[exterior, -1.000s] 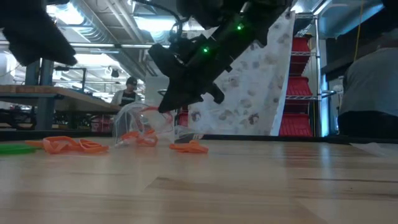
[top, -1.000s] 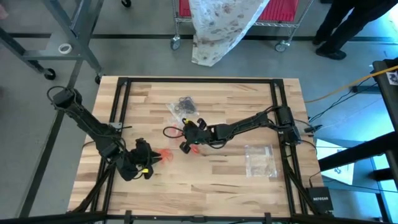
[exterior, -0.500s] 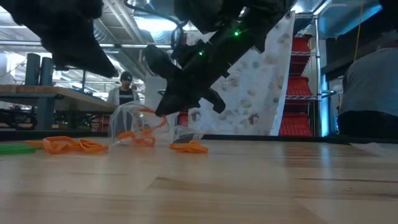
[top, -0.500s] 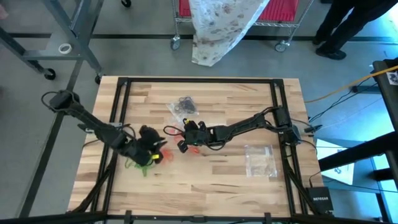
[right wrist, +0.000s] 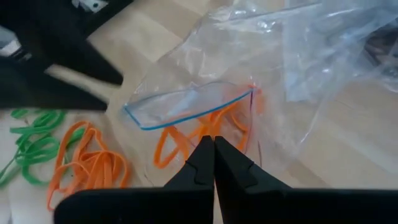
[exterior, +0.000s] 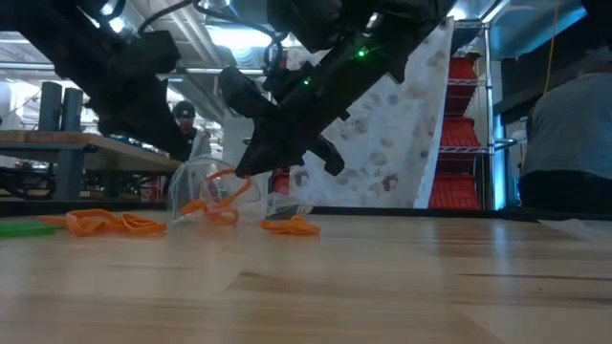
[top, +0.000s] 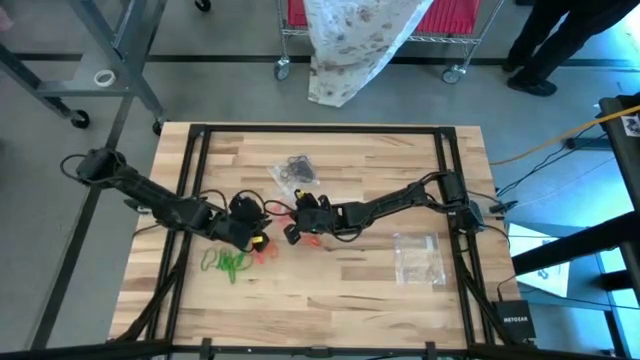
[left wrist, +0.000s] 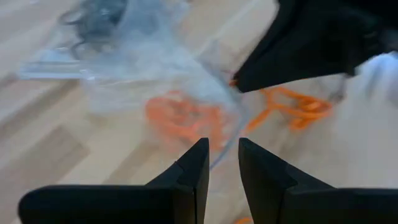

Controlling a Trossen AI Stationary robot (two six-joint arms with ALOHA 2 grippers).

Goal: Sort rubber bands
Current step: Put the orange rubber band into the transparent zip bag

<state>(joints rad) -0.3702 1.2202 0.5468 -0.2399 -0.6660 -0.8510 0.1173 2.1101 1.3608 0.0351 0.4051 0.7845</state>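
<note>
Right pincer [right wrist: 212,148] pinches clear bag [right wrist: 249,74] holding orange bands [right wrist: 205,134]

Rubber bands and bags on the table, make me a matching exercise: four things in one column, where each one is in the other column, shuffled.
1. green rubber bands
2. bag with black bands
3. flat clear bag
4. bag with orange bands

A. gripped by the right tool
B. far middle of the table
C. loose on the wood beside the left tool
D. alone on the right side

Pairs: 1-C, 2-B, 3-D, 4-A
</note>
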